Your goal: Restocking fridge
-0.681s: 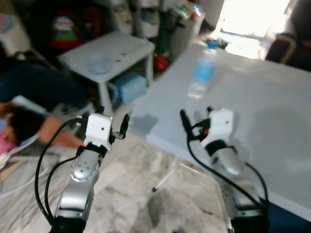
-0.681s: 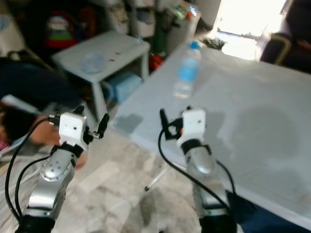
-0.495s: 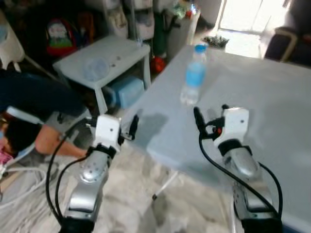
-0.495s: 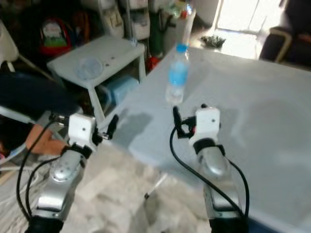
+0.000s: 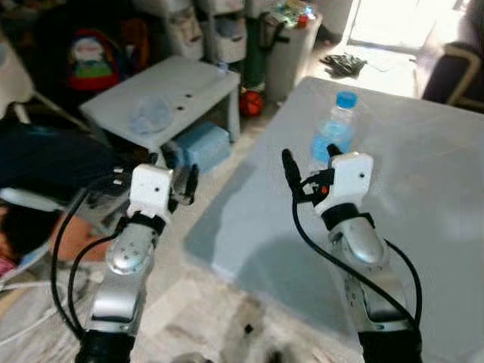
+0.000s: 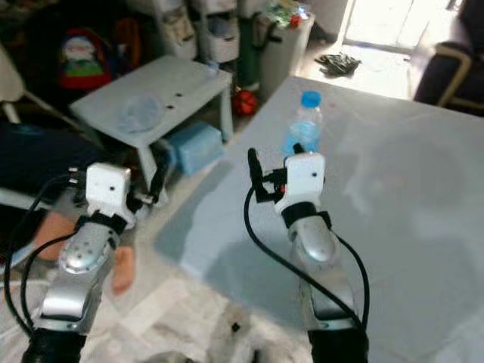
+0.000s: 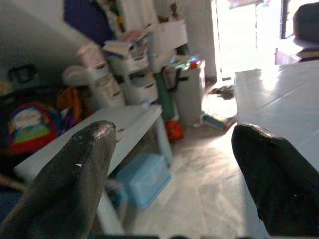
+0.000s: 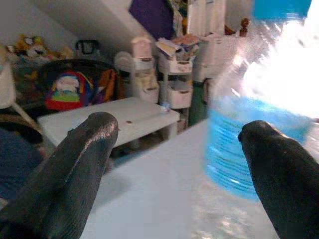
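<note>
The right pincer (image 5: 309, 156), fingers spread wide and empty, hovers just before the clear blue-capped, blue-labelled plastic water bottle (image 5: 330, 136) on the pale grey table (image 5: 423, 181). The right wrist view shows that bottle (image 8: 259, 134) nearer one finger (image 8: 281, 179). The left pincer (image 7: 174, 174), likewise wide and empty, hangs over the floor.

No words, brand names or numbers can be read anywhere. The water bottle (image 6: 304, 125) standing on the worktop (image 6: 423, 197) wears a blue label band, but any print on it is too blurred and bright to make out, even close up in the right wrist view (image 8: 259, 144). The items on the shelves beyond the worktop are likewise too small and soft for any lettering to show
</note>
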Tool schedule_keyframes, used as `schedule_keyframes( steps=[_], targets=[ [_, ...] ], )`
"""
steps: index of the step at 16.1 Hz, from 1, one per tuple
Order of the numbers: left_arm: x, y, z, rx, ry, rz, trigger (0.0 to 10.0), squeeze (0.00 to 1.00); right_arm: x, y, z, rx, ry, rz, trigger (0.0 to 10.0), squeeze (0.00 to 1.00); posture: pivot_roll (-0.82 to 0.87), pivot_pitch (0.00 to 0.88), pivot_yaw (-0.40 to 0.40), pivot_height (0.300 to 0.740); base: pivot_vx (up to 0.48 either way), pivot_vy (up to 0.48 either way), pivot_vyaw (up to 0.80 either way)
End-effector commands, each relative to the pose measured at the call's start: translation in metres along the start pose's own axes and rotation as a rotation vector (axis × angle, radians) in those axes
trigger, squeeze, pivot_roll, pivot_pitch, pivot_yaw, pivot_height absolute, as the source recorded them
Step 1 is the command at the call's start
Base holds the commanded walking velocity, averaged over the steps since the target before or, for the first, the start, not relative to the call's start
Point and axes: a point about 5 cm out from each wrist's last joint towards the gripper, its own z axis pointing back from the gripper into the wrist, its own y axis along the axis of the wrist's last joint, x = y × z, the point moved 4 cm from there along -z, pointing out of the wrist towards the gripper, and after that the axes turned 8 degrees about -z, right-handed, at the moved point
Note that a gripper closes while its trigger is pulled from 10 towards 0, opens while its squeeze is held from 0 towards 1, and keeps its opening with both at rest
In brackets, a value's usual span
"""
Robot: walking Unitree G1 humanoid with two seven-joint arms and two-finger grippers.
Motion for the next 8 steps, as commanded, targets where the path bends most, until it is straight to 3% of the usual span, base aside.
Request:
schedule_keyframes(
  steps=[1, 6, 8],
  targets=[
    [-0.0063, 0.0007, 0.0033, -0.003, 0.012, -0.026, 10.0, 0.0, -0.0018, 0.0041, -0.0013, 0.016, 0.001, 0.002, 10.0, 0.0, 0.05, 0.026, 0.012, 0.74, 0.0, 0.0, 0.0],
    [-0.0079, -0.0018, 0.0056, -0.016, 0.015, -0.025, 10.0, 0.0, -0.0097, 0.0023, -0.0003, 0.012, 0.03, 0.005, 10.0, 0.0, 0.05, 0.035, 0.009, 0.74, 0.0, 0.0, 0.0],
    [-0.0073, -0.001, 0.0042, -0.013, 0.012, -0.028, 10.0, 0.0, -0.0083, 0.011, -0.0011, 0.051, 0.026, 0.057, 10.0, 0.0, 0.05, 0.038, 0.01, 0.74, 0.0, 0.0, 0.0]
  ],
)
